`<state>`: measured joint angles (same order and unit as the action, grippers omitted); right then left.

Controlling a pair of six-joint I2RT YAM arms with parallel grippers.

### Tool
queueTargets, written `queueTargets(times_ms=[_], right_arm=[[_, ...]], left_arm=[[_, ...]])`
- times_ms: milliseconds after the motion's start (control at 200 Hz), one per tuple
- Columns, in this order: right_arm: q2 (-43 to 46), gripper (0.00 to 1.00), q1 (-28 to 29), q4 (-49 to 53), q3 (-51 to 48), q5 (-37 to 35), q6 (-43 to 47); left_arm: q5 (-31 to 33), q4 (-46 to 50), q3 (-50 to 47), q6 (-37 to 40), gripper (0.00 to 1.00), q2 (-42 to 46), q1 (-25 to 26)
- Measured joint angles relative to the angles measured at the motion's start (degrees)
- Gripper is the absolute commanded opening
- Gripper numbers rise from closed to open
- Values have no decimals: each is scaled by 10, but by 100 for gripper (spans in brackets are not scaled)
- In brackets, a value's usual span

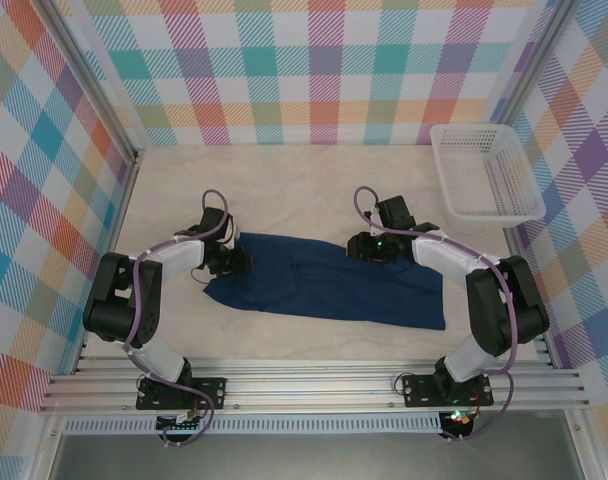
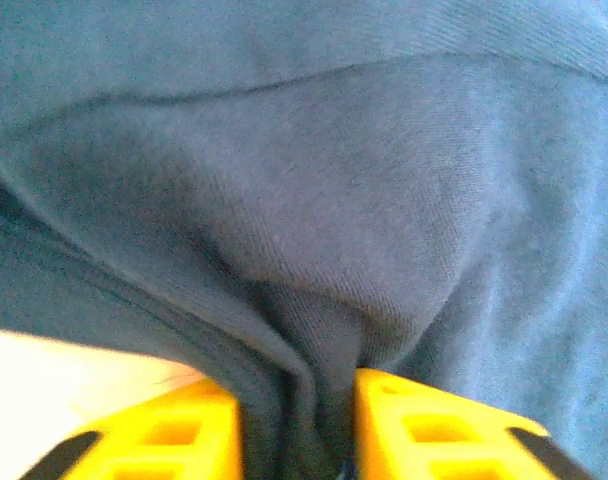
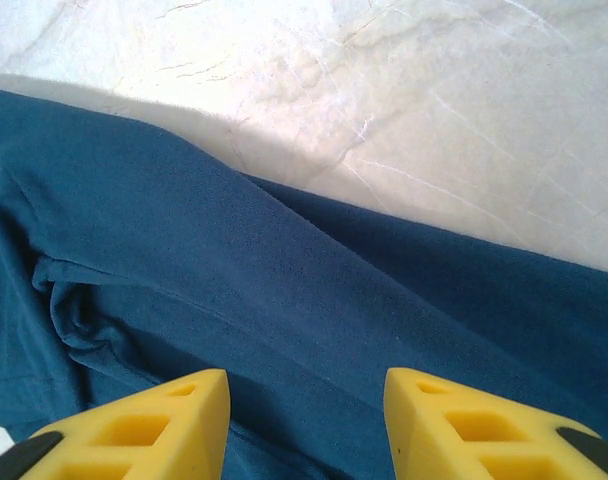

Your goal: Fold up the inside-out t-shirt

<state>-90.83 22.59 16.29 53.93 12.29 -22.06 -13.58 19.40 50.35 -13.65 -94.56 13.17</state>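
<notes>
One navy t-shirt [image 1: 324,290], one basket [image 1: 474,127], left gripper [image 1: 234,262], right gripper [image 1: 362,247].

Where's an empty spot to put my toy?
Bare table runs between the back wall and the t-shirt, plus a thinner strip between the t-shirt and the front rail. The middle is crowded: the left end effector and right end effector are at the t-shirt. The white basket takes the far right corner.

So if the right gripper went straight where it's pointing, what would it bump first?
Most likely the dark blue t-shirt: the open right gripper points at its cloth, with bare table farther on. How near is hard to tell.
</notes>
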Motion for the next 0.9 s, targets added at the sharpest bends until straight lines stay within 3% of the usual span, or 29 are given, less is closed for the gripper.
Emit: queueTargets(times_ms=[105,320,520,900], right_arm=[[0,45,0,0,0,0,-1],[0,45,0,0,0,0,-2],[3,45,0,13,0,-18,5],[29,47,0,47,1,-57,29]], left_arm=[[-21,-6,-2,-3,0,-4,1],[1,-11,-2,-22,0,0,2],[96,16,-7,-57,0,54,-12],[319,138,60,-69,0,121,-104]])
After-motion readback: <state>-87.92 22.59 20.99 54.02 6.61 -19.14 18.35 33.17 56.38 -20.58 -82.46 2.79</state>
